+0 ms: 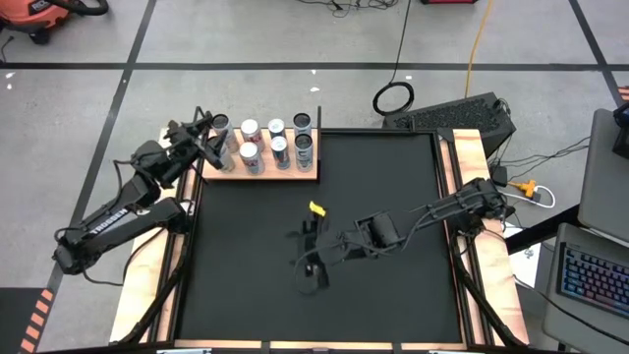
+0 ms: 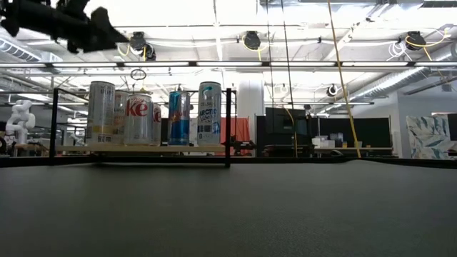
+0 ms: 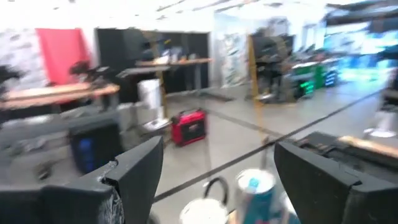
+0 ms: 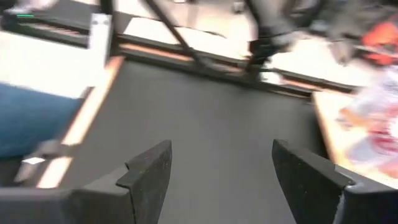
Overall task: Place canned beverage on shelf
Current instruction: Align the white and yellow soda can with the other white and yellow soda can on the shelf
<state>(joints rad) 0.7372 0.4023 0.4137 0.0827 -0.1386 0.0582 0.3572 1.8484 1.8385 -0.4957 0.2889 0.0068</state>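
The shelf (image 1: 265, 175) is a light-wood board with thin black uprights at the far left of the black mat; it also shows in the low view (image 2: 143, 149). Several cans (image 1: 279, 149) stand upright on it on their bases, among them a silver Diet Coke can (image 2: 138, 118) and a blue can (image 2: 178, 118). My left gripper (image 1: 210, 139) is open and empty, above the shelf's left end and higher than the can tops (image 3: 252, 185). My right gripper (image 1: 310, 262) is open and empty over the middle of the mat (image 4: 217, 118).
A small yellow object (image 1: 316, 207) is on my right gripper itself. A black keyboard-like device (image 1: 457, 113) sits past the table's far right corner. A laptop (image 1: 590, 275) is off the right side.
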